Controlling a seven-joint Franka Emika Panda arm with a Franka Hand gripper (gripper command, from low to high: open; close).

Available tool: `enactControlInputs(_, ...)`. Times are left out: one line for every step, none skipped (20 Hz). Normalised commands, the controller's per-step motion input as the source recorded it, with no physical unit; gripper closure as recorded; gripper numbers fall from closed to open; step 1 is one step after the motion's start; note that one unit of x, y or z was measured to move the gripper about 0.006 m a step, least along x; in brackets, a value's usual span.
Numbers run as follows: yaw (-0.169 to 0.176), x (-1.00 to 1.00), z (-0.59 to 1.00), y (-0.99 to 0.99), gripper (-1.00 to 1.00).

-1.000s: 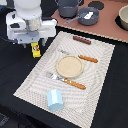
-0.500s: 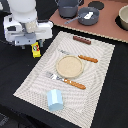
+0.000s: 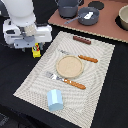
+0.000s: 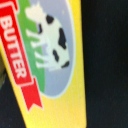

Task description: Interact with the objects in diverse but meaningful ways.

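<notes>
The butter box (image 3: 36,50) is sitting directly beneath the end effector (image 3: 34,44), at the placemat's (image 3: 100,80) edge on the exterior view's left, over the dark tabletop (image 3: 10,75). The fingers are wide apart, not clamped on the box. Against the earlier frames, the arm has moved lower and a little sideways, while the box is staying in the same spot. In the wrist view the box (image 4: 55,65) is filling the left part of the frame, its red BUTTER ribbon and cow label facing the camera; its long axis cannot be judged. The sausage (image 3: 82,40) and blue block (image 3: 55,100) are lying well apart on the placemat.
</notes>
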Motion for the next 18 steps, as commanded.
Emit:
enactControlInputs(-0.032,-0.1,-0.25,0.0,1.0)
enactControlInputs(-0.03,-0.1,-0.25,0.0,1.0)
enactControlInputs(-0.029,-0.11,-0.24,0.0,1.0)
enactControlInputs(-0.026,-0.12,-0.24,0.0,1.0)
enactControlInputs(-0.024,-0.11,-0.24,0.0,1.0)
enactControlInputs(-0.019,-0.11,-0.24,0.0,1.0)
enactControlInputs(-0.013,-0.11,-0.24,0.0,1.0)
enactControlInputs(-0.009,-0.1,-0.25,0.0,1.0)
enactControlInputs(-0.005,-0.09,-0.25,0.0,1.0)
enactControlInputs(-0.002,-0.1,-0.24,0.0,1.0)
enactControlInputs(0.0,-0.11,-0.22,0.0,1.0)
enactControlInputs(0.0,-0.1,-0.19,0.0,1.0)
enactControlInputs(0.0,-0.09,-0.11,0.0,1.0)
enactControlInputs(0.0,-0.03,-0.03,0.0,1.0)
enactControlInputs(0.0,0.0,0.01,0.0,1.0)
enactControlInputs(-0.021,0.0,0.28,0.0,1.0)
enactControlInputs(-0.029,0.0,0.55,0.0,1.0)
enactControlInputs(-0.036,0.01,0.77,0.0,1.0)
